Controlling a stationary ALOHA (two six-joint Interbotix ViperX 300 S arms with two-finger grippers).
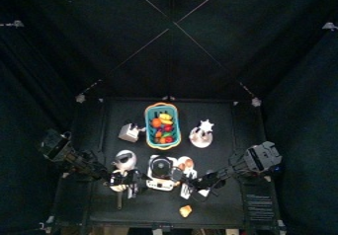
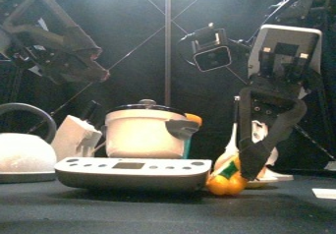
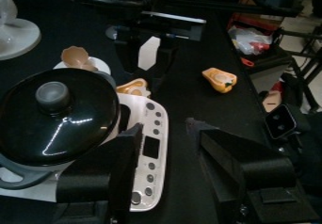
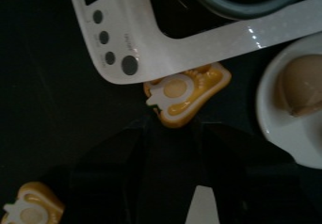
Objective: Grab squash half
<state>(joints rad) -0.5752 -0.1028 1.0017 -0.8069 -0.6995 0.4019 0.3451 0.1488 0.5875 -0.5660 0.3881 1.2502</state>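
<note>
R gripper (image 4: 176, 138) jaws spread wide over lumpy orange squash half (image 4: 185, 93), L gripper (image 3: 170, 176) released

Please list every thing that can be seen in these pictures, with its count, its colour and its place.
squash half: at least two, orange-yellow, one beside the cooker's base in front of the right claw, another farther off on the table
cooker: one, white with a black lid, table's middle front
kettle: one, white, left of the cooker in the front view
cup: one, white, behind the cooker
basket: one, green, holding coloured fruit, table's back
plate: one, white, bearing a beige item, near the cooker
table: one, black
left claw: one, black, open, above the cooker
right claw: one, black, open, just above the squash half
</note>
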